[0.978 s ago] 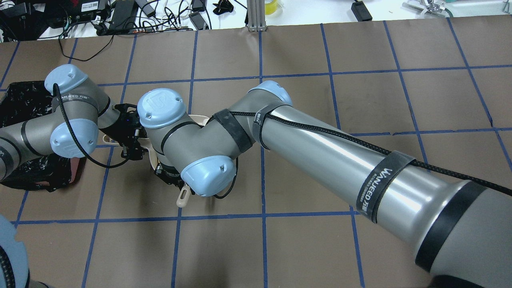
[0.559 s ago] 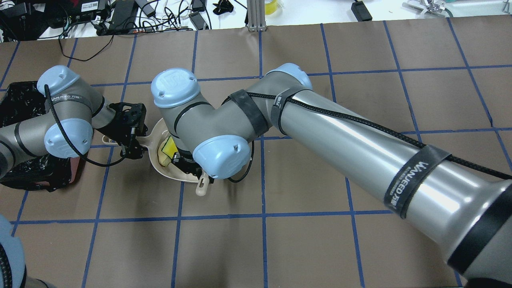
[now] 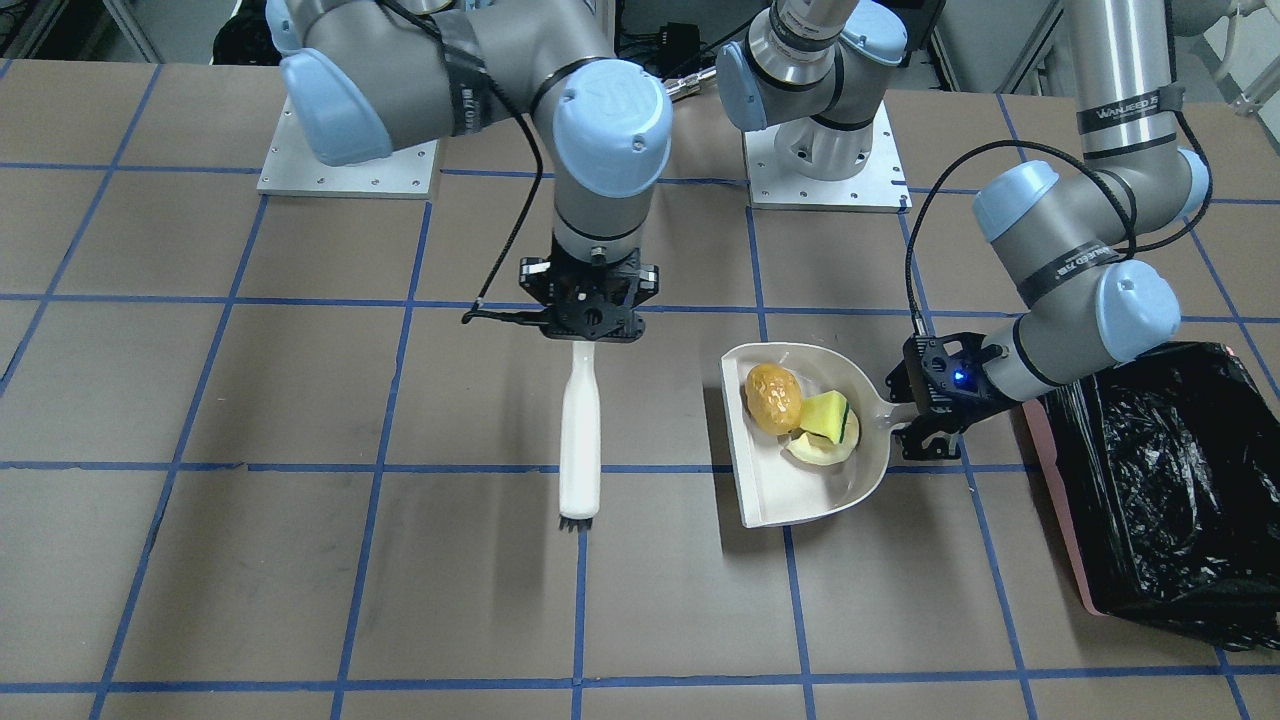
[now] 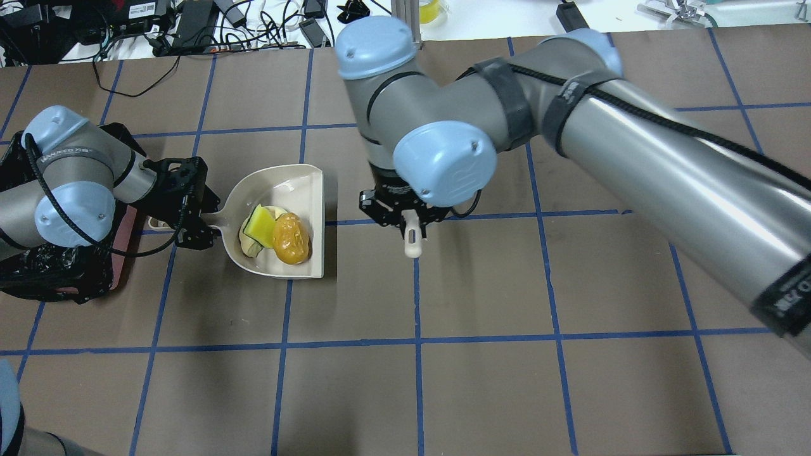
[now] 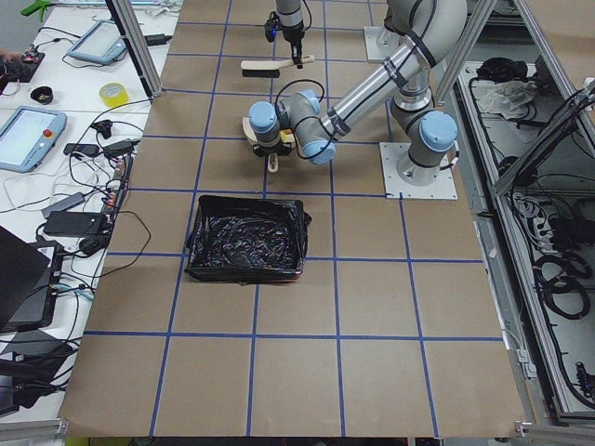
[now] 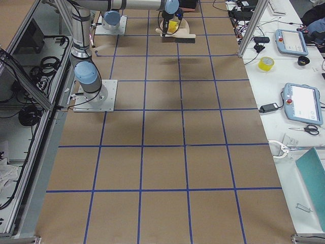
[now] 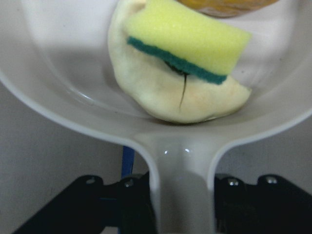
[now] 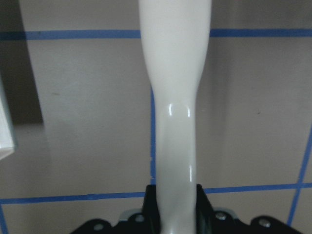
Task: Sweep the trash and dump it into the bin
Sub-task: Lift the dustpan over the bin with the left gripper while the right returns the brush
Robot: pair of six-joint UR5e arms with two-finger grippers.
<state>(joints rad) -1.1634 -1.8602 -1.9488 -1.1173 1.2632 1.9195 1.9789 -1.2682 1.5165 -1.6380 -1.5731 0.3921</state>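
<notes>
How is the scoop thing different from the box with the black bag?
The dustpan is cream, small and shallow; the bin is bigger, deeper, pink with a black bag lining. The dustpan holds the trash, and the left gripper grips its handle; nothing holds the bin. Both are open on top.

The left gripper [image 4: 206, 223], on a low wrist pointing steeply down, clamps the dustpan [image 4: 304, 183] handle, while the right gripper [image 3: 585, 335] points down, jaws closed on the brush [image 3: 580, 430] handle.
</notes>
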